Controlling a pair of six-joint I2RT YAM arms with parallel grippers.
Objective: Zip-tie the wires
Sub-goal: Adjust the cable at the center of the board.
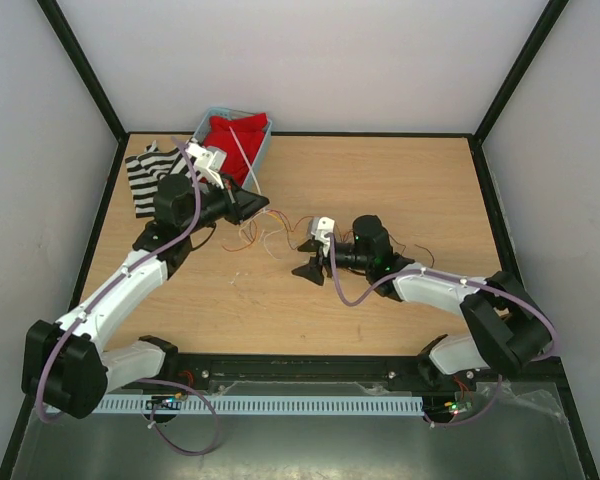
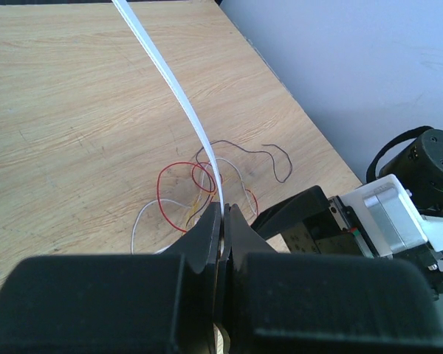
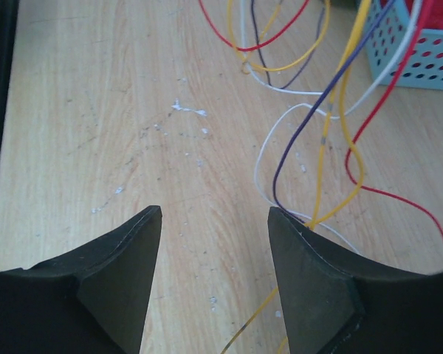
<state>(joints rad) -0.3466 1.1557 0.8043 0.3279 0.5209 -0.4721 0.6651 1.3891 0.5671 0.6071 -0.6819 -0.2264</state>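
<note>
The wires [image 1: 270, 235] lie in a loose tangle of red, orange, dark and white strands at the table's middle, between the two arms. My left gripper [image 1: 258, 205] hovers at their left end, shut on a thin white zip tie [image 2: 184, 103]. The tie rises from the pinched fingertips [image 2: 224, 210] and leans back toward the basket. My right gripper [image 1: 310, 270] stands open, low over the table at the bundle's right end. In the right wrist view the wires [image 3: 317, 110] run past the right finger [image 3: 310, 258]. One yellow strand crosses under the gap [image 3: 215, 214], ungripped.
A blue perforated basket [image 1: 263, 140] with red cloth inside stands at the back left, also in the right wrist view as the basket [image 3: 399, 59]. A black-and-white striped cloth [image 1: 150, 175] lies left of it. Black frame rails line the table's edges.
</note>
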